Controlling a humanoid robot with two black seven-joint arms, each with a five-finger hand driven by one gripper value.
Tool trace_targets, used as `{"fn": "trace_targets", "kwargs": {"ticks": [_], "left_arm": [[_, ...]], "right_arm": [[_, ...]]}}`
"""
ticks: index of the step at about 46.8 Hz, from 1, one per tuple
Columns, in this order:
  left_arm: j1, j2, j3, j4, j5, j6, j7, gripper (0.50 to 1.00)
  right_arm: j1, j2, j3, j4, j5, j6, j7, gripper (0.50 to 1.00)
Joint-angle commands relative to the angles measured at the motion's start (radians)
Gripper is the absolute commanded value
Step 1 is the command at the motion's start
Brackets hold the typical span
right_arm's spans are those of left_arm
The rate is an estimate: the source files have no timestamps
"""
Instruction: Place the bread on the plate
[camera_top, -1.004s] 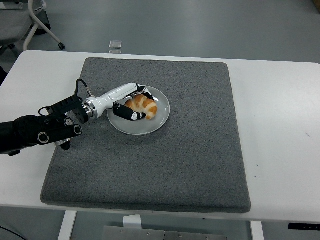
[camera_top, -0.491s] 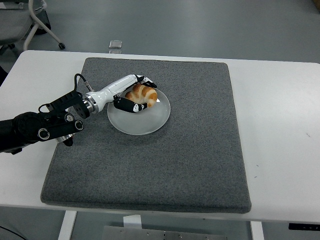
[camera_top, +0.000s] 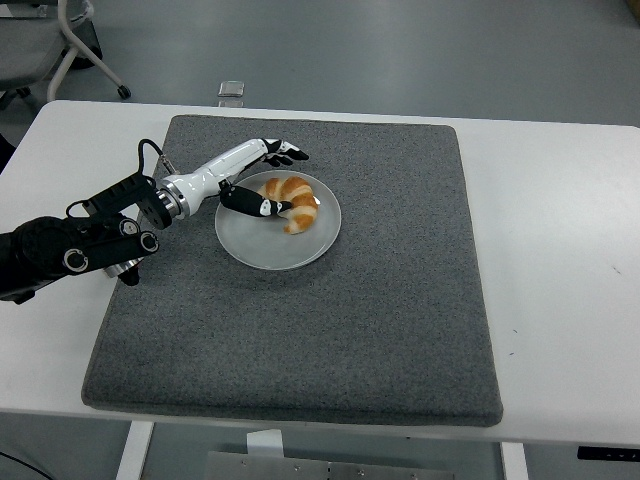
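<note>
One bread (camera_top: 290, 197) — on plate (camera_top: 262, 250), fingers (camera_top: 287, 153) spread.

White table (camera_top: 560, 200) carries a grey mat (camera_top: 330, 330) (square, covering most of it).

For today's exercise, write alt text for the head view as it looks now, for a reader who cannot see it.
A croissant-shaped bread lies on a round grey plate on a dark grey mat covering a white table. The robot's left hand hovers at the plate's upper left, fingers spread around the bread.
</note>
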Motion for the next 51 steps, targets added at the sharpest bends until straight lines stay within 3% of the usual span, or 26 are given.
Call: {"fn": "trace_targets", "kwargs": {"ticks": [1,10,21,36,41,51], "left_arm": [[-0.021,0.018,-0.059,0.001,-0.002,-0.035,0.002,0.921],[-0.043,0.050,-0.231,0.004,-0.118,-0.207,0.005,0.958],[-0.052,0.115,-0.360,0.039,-0.440,-0.434,0.006,0.964],[-0.040,0.110,-0.390,0.397,-0.839,-0.697,0.009,0.966],[-0.014,0.084,-0.386,0.496,-0.911,-0.749,0.011,0.966],[0.054,0.023,-0.386,0.541,-0.913,-0.752,0.009,0.973]], "right_arm": [[0.000,0.000,0.000,0.002,0.000,0.002,0.000,0.930],[0.000,0.000,-0.001,0.009,-0.001,0.009,0.000,0.930],[0.000,0.000,-0.001,0.011,-0.001,0.008,0.000,0.930],[0.000,0.000,0.000,0.011,-0.001,0.002,0.000,0.930],[0.000,0.000,0.000,0.011,-0.001,0.002,0.000,0.930],[0.000,0.000,0.000,0.011,-0.001,0.002,0.000,0.930]]}}
